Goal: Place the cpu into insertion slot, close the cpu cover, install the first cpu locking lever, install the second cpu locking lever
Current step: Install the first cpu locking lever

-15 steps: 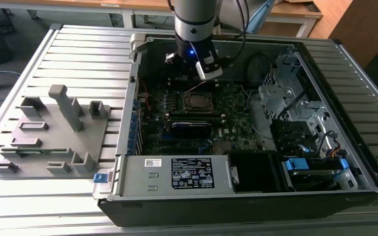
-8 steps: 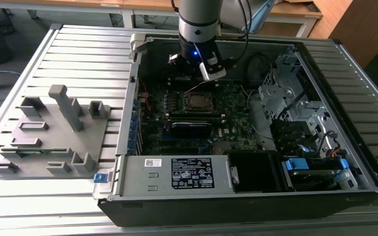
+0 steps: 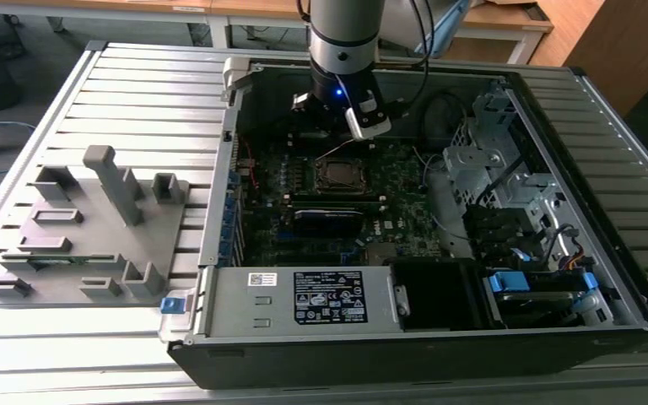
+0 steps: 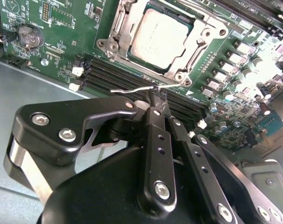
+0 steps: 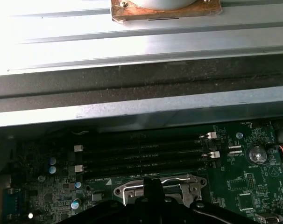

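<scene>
Gripper (image 4: 156, 97): fingers drawn together, no gap at the tip in the second wrist view. The tip hangs over the black memory slots (image 4: 109, 74), just beside the socket.
Cpu (image 4: 161, 38): seated flat in the insertion slot (image 3: 340, 173), grey metal top up.
Cpu cover (image 4: 124, 29): lies down around the cpu, whose top shows through the cut-out.
Locking lever (image 4: 132, 90): thin silver wire running right at the gripper tip – pinched or only touched, cannot tell.
Setting: green motherboard (image 4: 62, 28) inside an open computer case (image 3: 223, 287); arm (image 3: 344, 42) upright over the socket.
</scene>
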